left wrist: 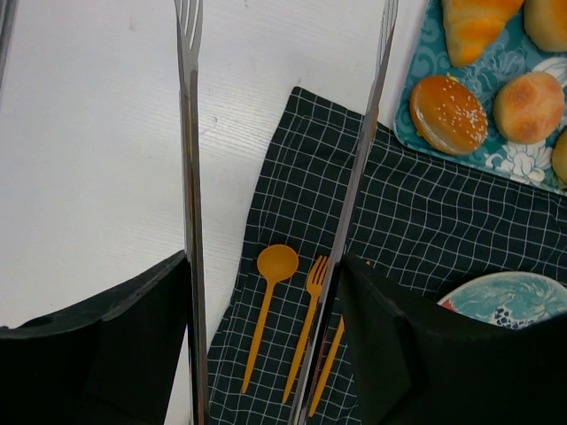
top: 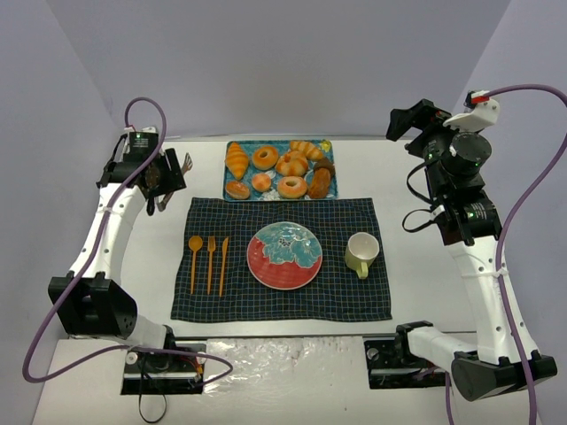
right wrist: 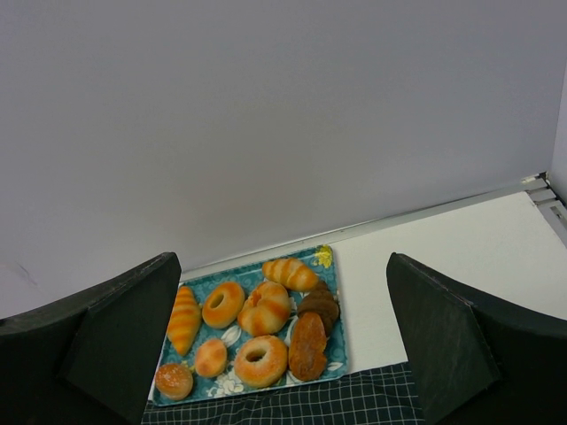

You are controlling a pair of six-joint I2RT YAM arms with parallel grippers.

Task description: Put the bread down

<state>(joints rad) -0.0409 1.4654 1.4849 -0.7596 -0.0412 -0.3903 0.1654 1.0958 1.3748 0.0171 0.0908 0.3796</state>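
The bread point(top: 261, 182) is a small round orange-tan bun at the front of the blue tray point(top: 241, 145), between a sesame bun point(top: 237, 189) and a ring doughnut point(top: 291, 187). It also shows in the left wrist view point(left wrist: 528, 106) and the right wrist view point(right wrist: 211, 357). My left gripper point(top: 166, 181) hovers left of the tray and holds metal tongs point(left wrist: 188, 177), whose two arms stand apart with nothing between them. My right gripper point(top: 410, 119) is open and empty, raised at the far right and facing the tray.
A dark checked placemat point(top: 354, 297) carries a red and teal plate point(top: 283, 255), a pale cup point(top: 361, 253), and an orange spoon point(top: 195, 262), fork and knife. The tray also holds a croissant point(top: 236, 160), several doughnuts and brown pastries.
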